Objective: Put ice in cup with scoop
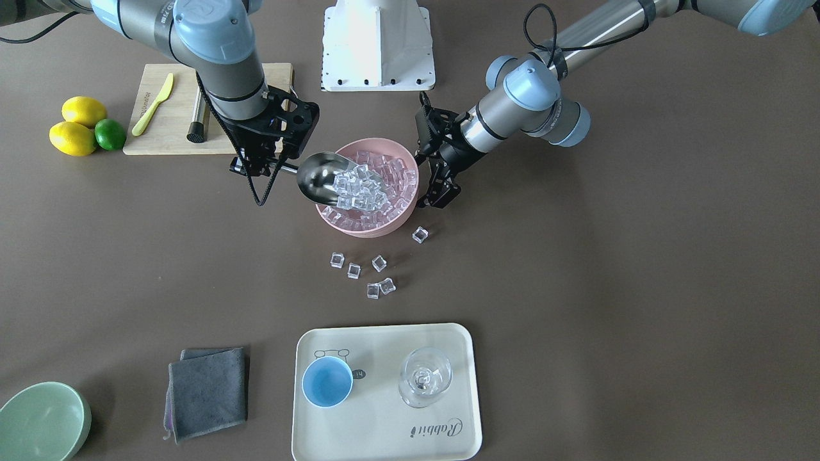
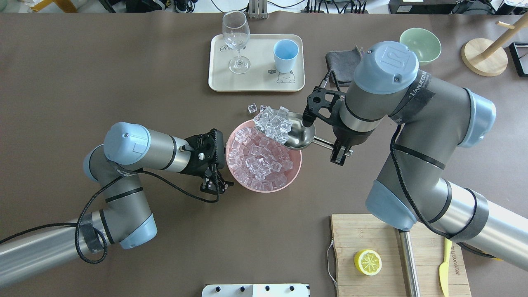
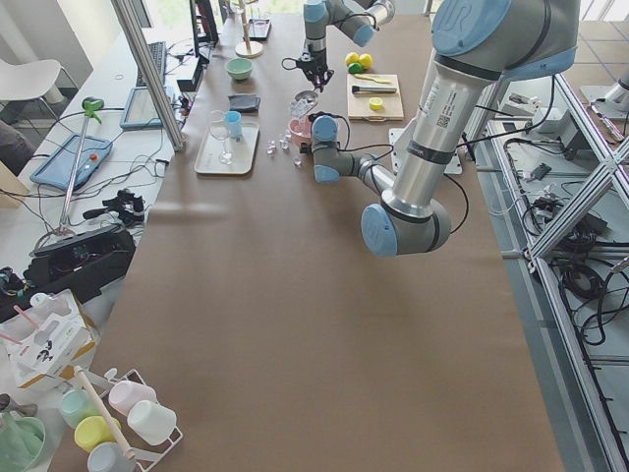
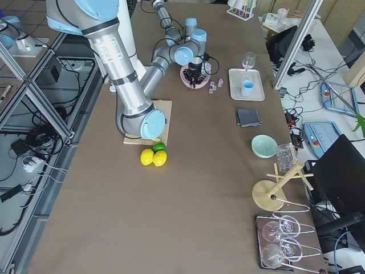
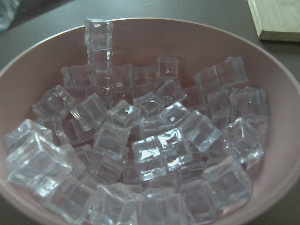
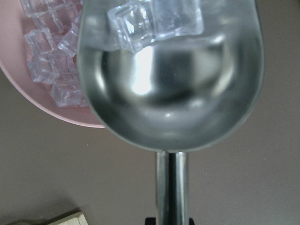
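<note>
My right gripper (image 2: pixel 339 152) is shut on the thin handle of the silver scoop (image 2: pixel 300 135). The scoop is heaped with clear ice (image 2: pixel 272 123) and hangs over the far rim of the pink bowl (image 2: pixel 288 182). The bowl holds many more ice cubes (image 5: pixel 154 145). In the front view the scoop (image 1: pixel 318 177) sits over the bowl (image 1: pixel 410 211), with the right gripper (image 1: pixel 264 163) behind it. My left gripper (image 1: pixel 437 192) is at the bowl's other rim and is wide open. The light blue cup (image 2: pixel 286 55) stands empty on the cream tray (image 2: pixel 255 84).
Several loose ice cubes (image 1: pixel 375 276) lie between bowl and tray. A wine glass (image 2: pixel 236 43) shares the tray. A grey cloth (image 1: pixel 208 390) and a green bowl (image 1: pixel 41 419) lie beside it. A cutting board (image 1: pixel 173 121) holds a knife and a steel cylinder, with lemons (image 1: pixel 77 127) near.
</note>
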Controlling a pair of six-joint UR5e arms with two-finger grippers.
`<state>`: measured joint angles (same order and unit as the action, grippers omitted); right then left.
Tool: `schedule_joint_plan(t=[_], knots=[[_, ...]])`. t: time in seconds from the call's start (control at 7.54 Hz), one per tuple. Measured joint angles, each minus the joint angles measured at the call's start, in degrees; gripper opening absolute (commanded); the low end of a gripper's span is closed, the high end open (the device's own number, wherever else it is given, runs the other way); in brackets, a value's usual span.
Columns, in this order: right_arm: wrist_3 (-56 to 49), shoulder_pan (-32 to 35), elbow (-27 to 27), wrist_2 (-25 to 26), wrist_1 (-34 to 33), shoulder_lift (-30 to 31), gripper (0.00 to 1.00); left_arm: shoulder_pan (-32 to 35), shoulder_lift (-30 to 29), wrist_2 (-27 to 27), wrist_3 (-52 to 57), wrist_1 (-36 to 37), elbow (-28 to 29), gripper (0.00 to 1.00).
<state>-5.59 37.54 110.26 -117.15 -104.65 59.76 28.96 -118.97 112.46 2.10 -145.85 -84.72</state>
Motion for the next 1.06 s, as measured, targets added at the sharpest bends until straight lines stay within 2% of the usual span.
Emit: schedule_joint_plan(t=[0.27,0.66,1.06], knots=[[2.0,1.58,0.01,-2.08,2.16,0.82,0.0,0.15,1.25,0.04,0.12,-0.45,-0.46,0.99],[5.19,5.21,-0.89,-3.99,2.05,0.78,0.0,0.77,3.72,0.43,0.32,-1.56,-1.67,0.99],[7.4,9.95,-7.45,-5.49,0.57,-2.79,0.0,2.03,8.4,1.67,1.09,-2.62,-5.19,0.99]])
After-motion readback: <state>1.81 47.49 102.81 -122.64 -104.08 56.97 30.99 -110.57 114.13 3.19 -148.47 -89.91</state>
